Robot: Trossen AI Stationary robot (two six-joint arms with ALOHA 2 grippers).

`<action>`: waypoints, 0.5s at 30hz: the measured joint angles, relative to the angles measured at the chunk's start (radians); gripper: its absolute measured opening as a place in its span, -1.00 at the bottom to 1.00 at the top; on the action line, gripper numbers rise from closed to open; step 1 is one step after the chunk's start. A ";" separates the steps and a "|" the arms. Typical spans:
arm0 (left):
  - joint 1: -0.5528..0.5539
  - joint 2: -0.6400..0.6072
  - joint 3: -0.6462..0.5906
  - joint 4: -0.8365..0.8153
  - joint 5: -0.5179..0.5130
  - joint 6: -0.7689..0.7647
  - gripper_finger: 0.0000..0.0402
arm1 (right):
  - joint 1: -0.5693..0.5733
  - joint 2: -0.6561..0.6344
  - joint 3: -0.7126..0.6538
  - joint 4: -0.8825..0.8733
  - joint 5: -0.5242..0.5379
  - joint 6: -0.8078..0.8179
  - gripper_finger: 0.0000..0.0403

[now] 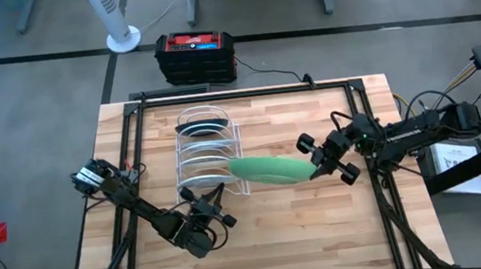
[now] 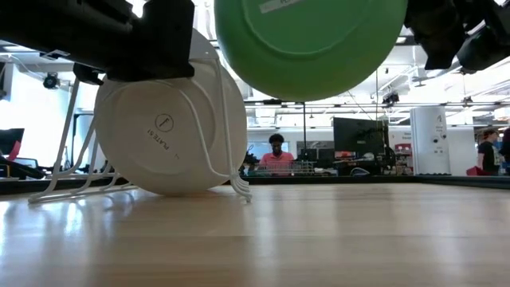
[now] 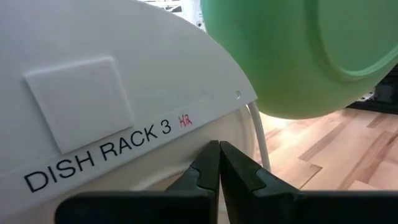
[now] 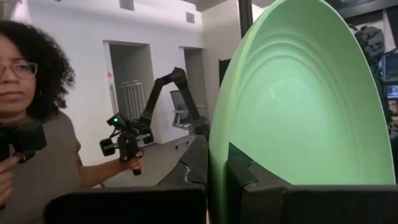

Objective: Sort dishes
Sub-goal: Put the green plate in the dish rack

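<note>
Plate-holding falls to the right gripper (image 1: 325, 158), whose fingers pinch the rim of the light green plate (image 1: 268, 170), lifted edge-up off the table (image 1: 304, 226) just beside the white wire rack (image 1: 209, 160). Left gripper (image 1: 202, 212) sits at the rack's near end, fingers pressed together, touching no dish.

Plate (image 1: 269, 170) in air right of rack (image 1: 207, 151), between both grippers.
</note>
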 joint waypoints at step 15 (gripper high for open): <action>-0.112 0.039 0.163 0.004 0.026 0.077 -1.00 | -0.027 0.000 -0.001 -0.014 -0.006 -0.015 -1.00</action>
